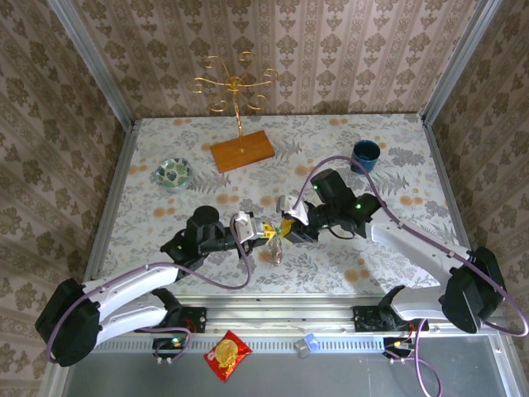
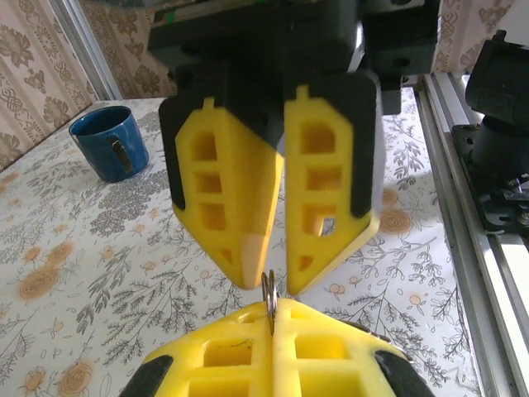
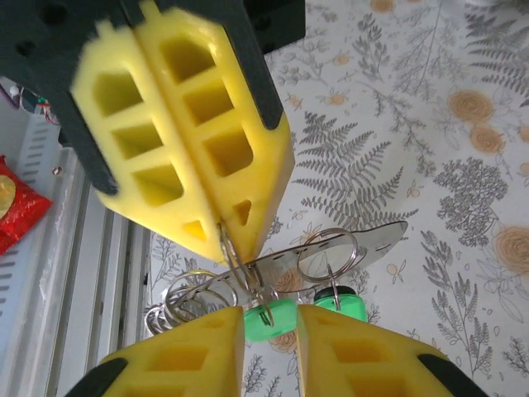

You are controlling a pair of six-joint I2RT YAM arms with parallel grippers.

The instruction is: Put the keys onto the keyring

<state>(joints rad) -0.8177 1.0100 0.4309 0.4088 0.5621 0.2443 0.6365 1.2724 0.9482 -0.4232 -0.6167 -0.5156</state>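
While both grippers meet mid-table, left gripper jaws clamped on keyring, right gripper jaws slightly apart around green key.

Matt yellow plastic fingers w/ black backing pinch thin shiny metal rings & a polished flat metal strip, glossy green plastic keys at 6 o'clock, over a matt floral-print table.

Place: a staged robot test cell, not a home.
Walls: damask wallpaper panels in aluminium framing.
Surface: floral tablecloth.
Mount: metal rail holding arm bases.
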